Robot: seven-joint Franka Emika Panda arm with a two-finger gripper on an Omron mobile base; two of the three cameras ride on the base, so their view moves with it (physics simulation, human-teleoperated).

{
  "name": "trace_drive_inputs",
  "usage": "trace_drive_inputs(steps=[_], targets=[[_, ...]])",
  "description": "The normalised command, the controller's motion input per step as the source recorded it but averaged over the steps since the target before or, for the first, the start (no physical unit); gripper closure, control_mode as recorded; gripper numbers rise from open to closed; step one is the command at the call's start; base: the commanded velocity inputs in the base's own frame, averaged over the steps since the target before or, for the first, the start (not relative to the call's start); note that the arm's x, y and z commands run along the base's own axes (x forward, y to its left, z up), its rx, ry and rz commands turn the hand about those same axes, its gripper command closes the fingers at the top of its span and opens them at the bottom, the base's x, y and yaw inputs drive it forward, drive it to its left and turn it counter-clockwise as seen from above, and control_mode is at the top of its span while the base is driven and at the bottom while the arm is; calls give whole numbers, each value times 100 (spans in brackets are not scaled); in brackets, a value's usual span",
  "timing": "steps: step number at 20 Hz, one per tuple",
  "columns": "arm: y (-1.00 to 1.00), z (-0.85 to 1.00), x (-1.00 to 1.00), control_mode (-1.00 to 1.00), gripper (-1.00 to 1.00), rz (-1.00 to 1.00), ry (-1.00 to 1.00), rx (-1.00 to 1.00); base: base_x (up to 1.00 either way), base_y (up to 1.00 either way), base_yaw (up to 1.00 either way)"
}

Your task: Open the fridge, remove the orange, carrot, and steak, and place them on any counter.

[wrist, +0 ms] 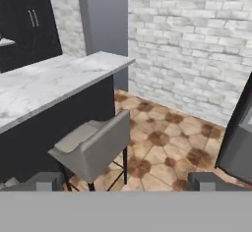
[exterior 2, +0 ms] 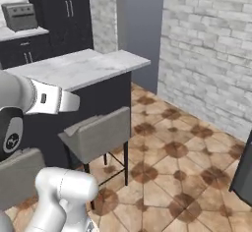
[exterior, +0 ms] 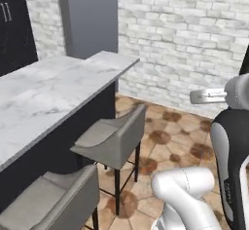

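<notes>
On your left, the counter (wrist: 44, 86) runs toward the brick wall (wrist: 187, 44) as a long marble island top, bare where you see it, so any stretch of it can take the food later. Two grey bar stools (exterior: 114, 139) are tucked under its overhang, which keeps the tiled floor (exterior 2: 177, 152) free for driving. Your gripper (wrist: 125, 182) hangs in mid-air over that floor, jaws spread wide and holding nothing. At the far right, the dark slab at the frame's edge is probably the fridge (wrist: 238, 137), door apparently open; the orange, carrot and steak are presumably still inside.
</notes>
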Motion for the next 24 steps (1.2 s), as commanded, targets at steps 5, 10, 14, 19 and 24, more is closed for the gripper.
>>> trace_drive_inputs(steps=[5,10,14,19,24], targets=[[0,0,0,100,-100,0,0,0,-38,-1,-83],[0,0,0,100,-100,0,0,0,-17,-27,-41],[0,0,0,100,-100,0,0,0,-24,-33,-30],[0,0,0,100,-100,0,0,0,-10,-34,-24],[0,0,0,100,-100,0,0,0,20,-31,-11]])
